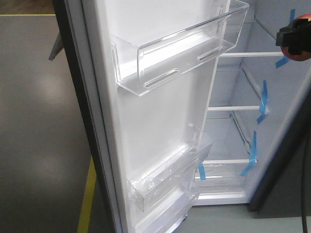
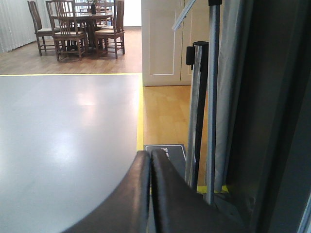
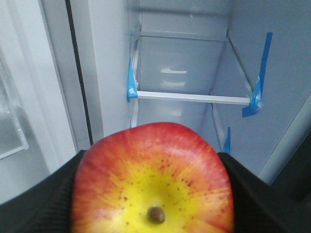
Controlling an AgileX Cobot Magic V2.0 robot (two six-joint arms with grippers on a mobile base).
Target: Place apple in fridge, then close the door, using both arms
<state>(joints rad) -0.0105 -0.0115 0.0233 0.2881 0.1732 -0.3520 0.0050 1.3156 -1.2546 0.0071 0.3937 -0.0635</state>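
Underside of the apple beyond the frame edge, flanks behind the right gripper; door top cropped

Mostly gloss and clear plastic on my feeds.
I see the apple skin smooth, lightly shiny, speckled; the right gripper's pads at its 3 and 9 o'clock look matt black, finely ribbed. The door liner is smooth white, its bins clear glossy plastic. The grey floor has a soft sheen.

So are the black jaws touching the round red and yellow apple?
Touching. The right wrist view shows the black jaws pressed against both sides of the round red-and-yellow apple, no gap.
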